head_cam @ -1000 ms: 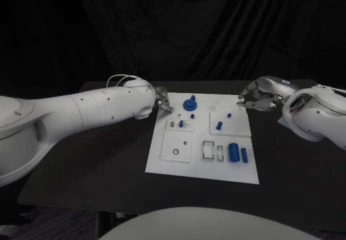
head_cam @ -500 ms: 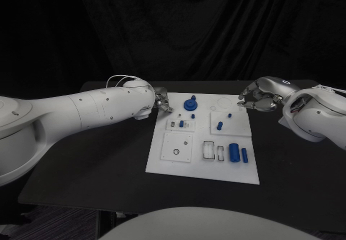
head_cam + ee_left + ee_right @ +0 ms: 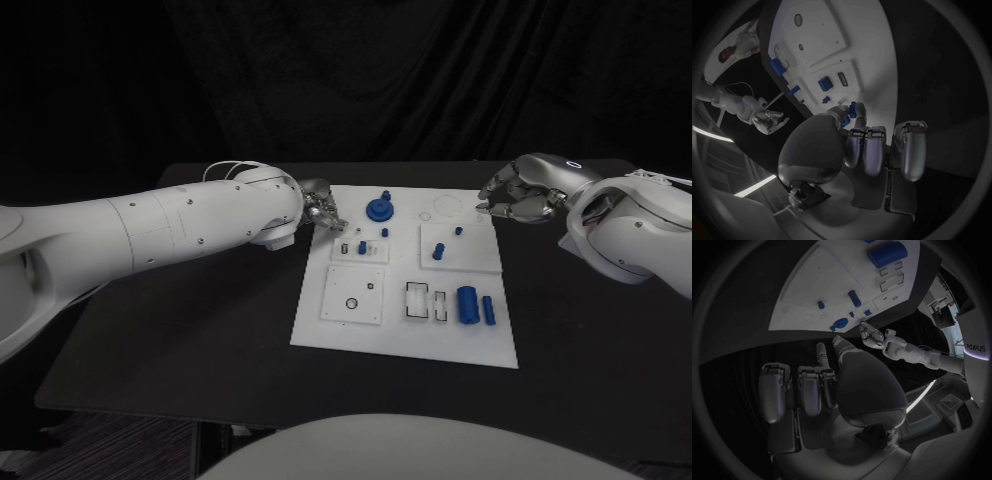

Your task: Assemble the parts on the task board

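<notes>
The white task board (image 3: 404,335) lies in the middle of the black table. At its far end stands a blue gear-like part with a peg (image 3: 379,209). Several small blue parts (image 3: 364,245) sit in the middle blocks. A large blue cylinder (image 3: 467,302) and a thinner one (image 3: 489,310) lie near the right edge. My left hand (image 3: 320,207) hovers at the board's far-left edge, just left of the gear, its fingers (image 3: 864,145) curled in, most likely on a small part. My right hand (image 3: 516,197) hangs off the far-right corner, fingers (image 3: 811,385) curled too, nothing in them.
Black table (image 3: 188,330) spreads out to the left and right of the board. A black curtain closes off the back. My left forearm (image 3: 159,230) reaches across the table's left side.
My left arm has turned and dropped a little at the elbow, while its hand has stayed at the board's far-left edge. The right hand and the parts have not moved.
</notes>
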{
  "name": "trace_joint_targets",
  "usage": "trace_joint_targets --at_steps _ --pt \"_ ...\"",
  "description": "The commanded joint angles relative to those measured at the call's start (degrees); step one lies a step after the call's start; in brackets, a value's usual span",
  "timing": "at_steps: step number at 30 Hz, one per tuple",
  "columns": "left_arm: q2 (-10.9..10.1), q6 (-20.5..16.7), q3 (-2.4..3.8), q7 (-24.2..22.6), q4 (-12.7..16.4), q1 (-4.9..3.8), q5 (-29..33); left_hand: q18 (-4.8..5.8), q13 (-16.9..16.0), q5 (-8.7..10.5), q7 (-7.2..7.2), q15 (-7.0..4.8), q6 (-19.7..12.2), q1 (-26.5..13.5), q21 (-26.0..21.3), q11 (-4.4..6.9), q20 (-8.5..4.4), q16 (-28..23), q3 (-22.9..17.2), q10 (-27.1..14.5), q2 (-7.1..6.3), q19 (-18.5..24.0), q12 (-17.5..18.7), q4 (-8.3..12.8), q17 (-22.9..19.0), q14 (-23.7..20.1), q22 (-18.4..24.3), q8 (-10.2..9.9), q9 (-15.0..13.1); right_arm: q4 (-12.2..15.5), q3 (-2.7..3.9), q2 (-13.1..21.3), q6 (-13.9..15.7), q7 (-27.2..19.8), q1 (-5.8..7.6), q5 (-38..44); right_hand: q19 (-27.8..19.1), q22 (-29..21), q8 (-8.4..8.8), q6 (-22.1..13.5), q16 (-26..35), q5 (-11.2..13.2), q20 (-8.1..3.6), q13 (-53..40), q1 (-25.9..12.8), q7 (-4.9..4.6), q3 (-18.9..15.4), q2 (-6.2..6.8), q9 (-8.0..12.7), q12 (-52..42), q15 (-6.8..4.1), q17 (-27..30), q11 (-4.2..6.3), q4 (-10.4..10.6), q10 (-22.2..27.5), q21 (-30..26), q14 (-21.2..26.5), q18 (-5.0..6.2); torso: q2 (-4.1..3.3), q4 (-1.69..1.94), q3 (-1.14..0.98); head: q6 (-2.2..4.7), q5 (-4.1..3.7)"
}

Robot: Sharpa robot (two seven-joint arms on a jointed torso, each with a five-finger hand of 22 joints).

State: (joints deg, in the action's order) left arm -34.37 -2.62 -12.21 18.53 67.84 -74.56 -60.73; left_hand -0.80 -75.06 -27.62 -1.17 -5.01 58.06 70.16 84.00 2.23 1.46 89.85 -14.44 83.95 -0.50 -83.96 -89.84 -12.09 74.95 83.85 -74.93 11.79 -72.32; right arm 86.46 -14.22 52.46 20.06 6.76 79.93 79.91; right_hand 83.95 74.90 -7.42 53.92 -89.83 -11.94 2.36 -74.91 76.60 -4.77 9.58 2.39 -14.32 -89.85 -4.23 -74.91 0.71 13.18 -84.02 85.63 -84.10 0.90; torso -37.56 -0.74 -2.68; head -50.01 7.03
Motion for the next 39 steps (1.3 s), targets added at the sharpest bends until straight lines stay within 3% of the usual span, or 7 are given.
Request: trace_joint_targets --at_steps 1,6,14,21,28,39 --pt "-1.2 -2.7 0.03 0.6 2.5 0.11 3.8 -1.16 -14.9 -0.23 -0.08 -0.17 0.3 0.0 -0.3 0.36 -0.07 0.1 -0.4 6.1 -0.54 -1.3 -0.2 -0.1 15.1 6.1 -10.7 0.2 -0.1 0.1 0.05 0.2 -0.4 1.5 -0.14 0.1 3.1 13.3 0.34 0.4 -0.2 -0.3 0.28 -15.1 0.6 -0.02 0.0 -0.19 0.1 -0.2 0.38 -15.1 -0.2 -0.3 -6.0 -0.3 -5.9 0.43 0.01 0.0 0.0 0.01 0.05" --pt "-3.8 -3.9 0.03 1.5 7.0 0.1 3.2 -1.17 -14.9 -0.26 -0.1 -0.18 0.3 -0.1 -0.4 0.35 -0.08 0.1 -0.5 6.1 -0.6 -1.2 -0.2 -0.2 15.1 6.1 -10.7 0.2 -0.1 0.1 0.04 0.3 -0.5 1.6 -0.14 0.1 3.2 13.3 0.34 0.4 -0.2 -0.3 0.27 -15.1 0.7 -0.02 0.0 -0.21 0.1 -0.2 0.38 -15.1 -0.2 -0.4 -6.0 -0.2 -5.9 0.41 0.03 0.03 -0.06 0.01 -0.01" --pt "-5.6 -4.3 0.03 2.6 10.6 0.1 1.7 -1.15 -14.9 -0.36 -0.08 -0.19 0.4 -0.4 -0.3 0.36 -0.1 0.1 -0.7 6.1 -0.64 -1.3 -0.2 -0.3 15.1 6.1 -10.8 0.3 -0.1 0.0 0.04 0.3 -0.7 1.6 -0.14 0.1 3.2 13.3 0.36 0.5 -0.2 -0.3 0.27 -15.1 0.8 -0.01 0.1 -0.29 0.1 -0.2 0.37 -15.1 -0.19 -0.5 -6.0 -0.2 -5.9 0.42 0.12 0.07 0.01 0.01 0.1" --pt "-5.6 -4.0 0.02 2.9 10.7 0.1 1.5 -1.15 -14.9 -0.43 -0.05 -0.2 0.4 -0.4 -0.3 0.38 -0.1 0.1 -0.8 6.1 -0.63 -1.3 -0.2 -0.3 15.1 6.1 -10.8 0.3 -0.1 -0.1 0.04 0.2 -0.8 1.6 -0.17 0.1 3.1 13.3 0.37 0.5 -0.2 -0.3 0.26 -15.1 0.9 -0.01 0.2 -0.34 0.1 -0.2 0.36 -15.1 -0.18 -0.6 -6.0 -0.3 -5.9 0.43 0.11 0.01 0.15 0.01 0.3" --pt "-5.0 -3.5 0.02 3.1 10.1 0.18 1.4 -1.13 -14.9 -0.43 -0.03 -0.21 0.5 -0.3 -0.2 0.4 -0.11 0.1 -1.0 6.1 -0.64 -1.3 -0.2 -0.3 15.1 6.1 -10.8 0.3 -0.2 -0.2 0.04 0.2 -0.9 1.6 -0.2 0.1 3.1 13.3 0.41 0.5 -0.2 -0.3 0.26 -15.1 1.0 0.0 0.2 -0.37 0.1 -0.2 0.36 -15.1 -0.17 -0.7 -6.0 -0.3 -5.9 0.43 0.03 -0.01 0.03 0.01 0.43" --pt "-4.8 -2.9 0.02 2.5 10.1 1.11 -2.6 -1.1 -14.9 -0.36 -0.01 -0.25 0.6 -0.4 -0.1 0.43 -0.15 0.1 -1.3 6.1 -0.77 -1.4 -0.2 -0.3 15.1 6.1 -10.9 0.4 -0.2 -0.1 0.04 0.3 -1.1 1.7 -0.27 0.1 3.1 13.3 0.47 0.4 -0.2 -0.3 0.25 -15.1 1.1 0.0 0.3 -0.44 0.1 -0.2 0.35 -15.1 -0.17 -0.9 -6.0 -0.4 -5.9 0.45 0.0 -0.05 0.0 0.01 0.46"
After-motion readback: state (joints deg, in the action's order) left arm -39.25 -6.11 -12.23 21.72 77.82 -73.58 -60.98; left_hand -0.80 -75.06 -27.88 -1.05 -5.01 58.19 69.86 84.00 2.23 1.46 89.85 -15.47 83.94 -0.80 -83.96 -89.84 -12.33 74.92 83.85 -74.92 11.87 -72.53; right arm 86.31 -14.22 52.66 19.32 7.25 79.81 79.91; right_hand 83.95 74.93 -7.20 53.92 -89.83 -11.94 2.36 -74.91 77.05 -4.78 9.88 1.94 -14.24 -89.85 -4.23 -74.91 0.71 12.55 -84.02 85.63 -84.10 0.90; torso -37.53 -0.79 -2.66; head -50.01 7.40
